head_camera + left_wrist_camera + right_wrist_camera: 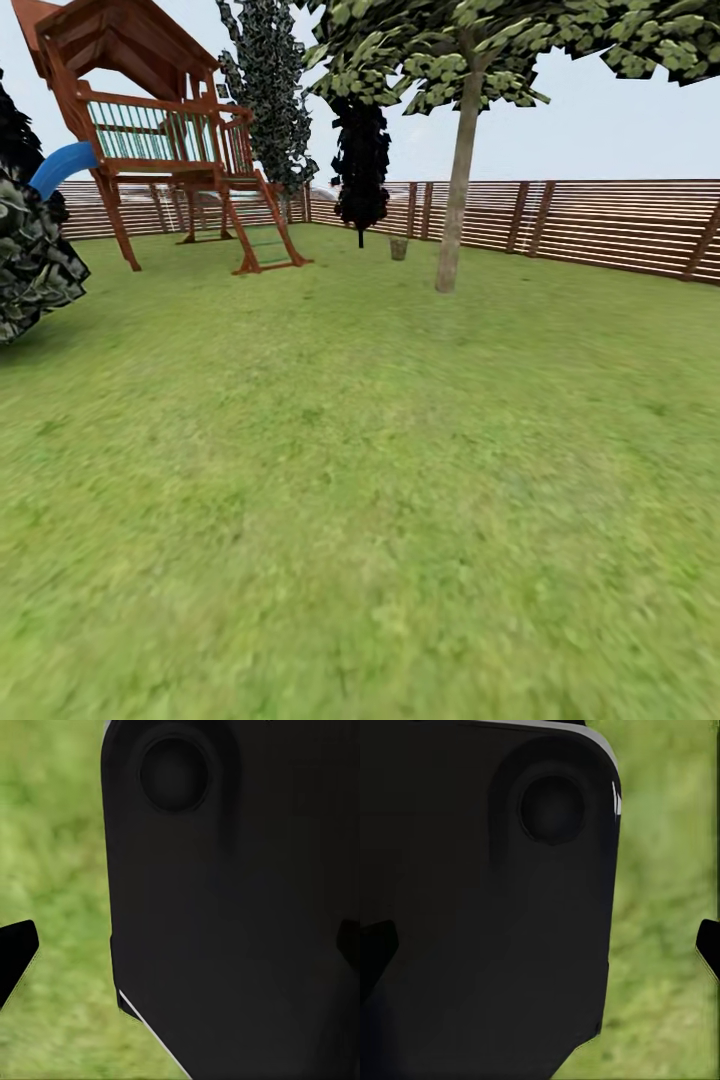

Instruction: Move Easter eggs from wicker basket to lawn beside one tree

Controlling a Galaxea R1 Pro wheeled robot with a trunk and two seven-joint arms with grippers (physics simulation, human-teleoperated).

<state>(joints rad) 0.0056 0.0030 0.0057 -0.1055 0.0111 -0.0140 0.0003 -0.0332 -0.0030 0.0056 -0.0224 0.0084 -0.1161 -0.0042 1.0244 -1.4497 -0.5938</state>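
Head view: lawn (360, 480) spreads wide and flat ahead of me, out to a brown slat fence (600, 225) at the far edge of the garden. The tree (455, 190) with the pale trunk stands right of centre near the fence, leaning slightly, its light green crown reaching to the top of the view. A small brownish object (399, 248) sits on the grass just left of the trunk base; it may be the basket, but it is too small to tell, and I can make out no eggs in it. A dark narrow tree (360, 165) stands left of that, and a wooden playset (165, 135) with a blue slide (60, 168) is further left. Dark foliage (30, 250) shows at the left edge. Left wrist view: a black body panel (232, 907) close to the camera, grass beside it, one dark fingertip (15, 952) of my left gripper at the edge. Right wrist view: the same kind of panel (487, 907), with a fingertip (709, 945) of my right gripper over grass. From these views I cannot tell how far either pair of jaws is parted.
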